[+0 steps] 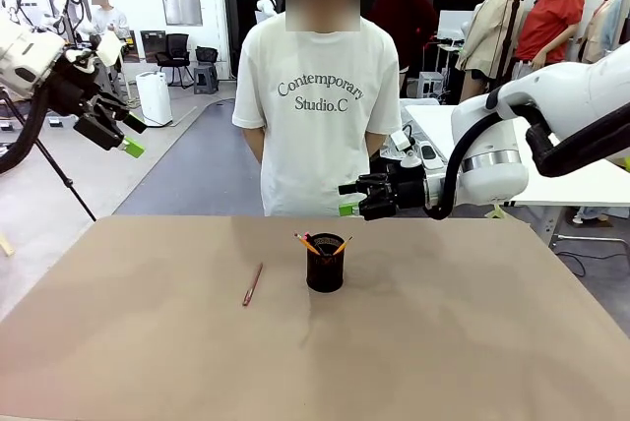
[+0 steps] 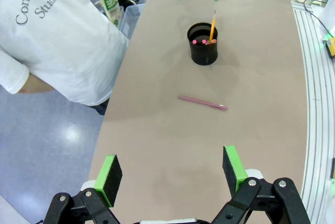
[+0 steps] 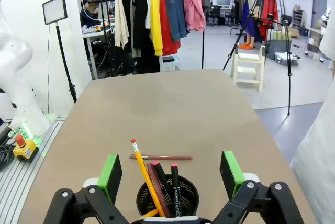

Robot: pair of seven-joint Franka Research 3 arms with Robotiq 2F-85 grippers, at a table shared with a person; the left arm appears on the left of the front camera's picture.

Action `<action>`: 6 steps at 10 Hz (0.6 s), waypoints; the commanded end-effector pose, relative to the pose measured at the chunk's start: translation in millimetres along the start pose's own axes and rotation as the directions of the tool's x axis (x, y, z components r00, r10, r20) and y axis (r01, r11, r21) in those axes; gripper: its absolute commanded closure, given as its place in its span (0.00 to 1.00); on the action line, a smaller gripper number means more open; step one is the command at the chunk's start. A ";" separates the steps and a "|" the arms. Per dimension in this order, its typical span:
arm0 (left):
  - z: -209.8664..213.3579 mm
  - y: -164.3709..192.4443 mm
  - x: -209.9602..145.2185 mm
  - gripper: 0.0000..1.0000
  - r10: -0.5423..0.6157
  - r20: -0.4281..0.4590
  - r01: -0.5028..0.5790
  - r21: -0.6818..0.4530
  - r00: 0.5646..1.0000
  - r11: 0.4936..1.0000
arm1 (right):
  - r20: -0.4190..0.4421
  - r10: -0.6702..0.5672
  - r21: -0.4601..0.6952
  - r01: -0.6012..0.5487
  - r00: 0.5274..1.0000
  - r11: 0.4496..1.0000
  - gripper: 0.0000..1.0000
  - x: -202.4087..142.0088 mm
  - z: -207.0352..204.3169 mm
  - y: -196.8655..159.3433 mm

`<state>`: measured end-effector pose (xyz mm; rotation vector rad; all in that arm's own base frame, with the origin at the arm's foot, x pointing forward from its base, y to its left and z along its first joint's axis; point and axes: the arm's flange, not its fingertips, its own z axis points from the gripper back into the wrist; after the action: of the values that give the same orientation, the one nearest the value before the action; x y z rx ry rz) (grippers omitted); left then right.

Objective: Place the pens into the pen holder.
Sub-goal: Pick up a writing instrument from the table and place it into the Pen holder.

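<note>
The black pen holder (image 1: 325,266) stands upright mid-table. In it lean a yellow pencil (image 3: 143,174), a dark reddish pen (image 3: 157,178) and a black pen with a red end (image 3: 174,182). One reddish-brown pen (image 1: 253,284) lies flat on the table left of the holder. My right gripper (image 1: 346,199) hovers open above and to the right of the holder, empty; in the right wrist view the holder (image 3: 184,197) sits between its pads (image 3: 110,177). My left gripper (image 1: 130,138) hangs open and empty, high off the table's left side. The left wrist view shows the lying pen (image 2: 201,102) and the holder (image 2: 203,46) far ahead.
A person in a white T-shirt (image 1: 317,116) stands at the table's far edge, hands out of sight. The brown tabletop (image 1: 472,332) is bare around the holder and the pen. Behind the person stands a white desk (image 1: 591,185).
</note>
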<state>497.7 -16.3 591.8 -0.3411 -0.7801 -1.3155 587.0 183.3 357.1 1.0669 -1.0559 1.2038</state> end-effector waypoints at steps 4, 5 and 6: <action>2.0 0.9 -0.4 0.00 -0.002 -0.002 0.002 0.004 1.000 1.000 | -0.048 0.019 0.105 -0.013 0.999 0.994 0.00 68.6 63.7 50.9; 2.0 0.9 -0.4 0.00 -0.002 -0.002 0.002 0.004 1.000 1.000 | -0.109 0.024 0.103 -0.012 0.994 0.995 0.00 85.6 74.9 51.0; 2.0 0.9 -0.4 0.00 -0.002 -0.002 0.002 0.004 1.000 1.000 | -0.150 0.009 0.081 0.003 0.989 0.997 0.00 97.3 82.3 55.6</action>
<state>497.9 -16.2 591.7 -0.3412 -0.7799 -1.3152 535.7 123.5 464.4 1.0470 -0.9627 1.3257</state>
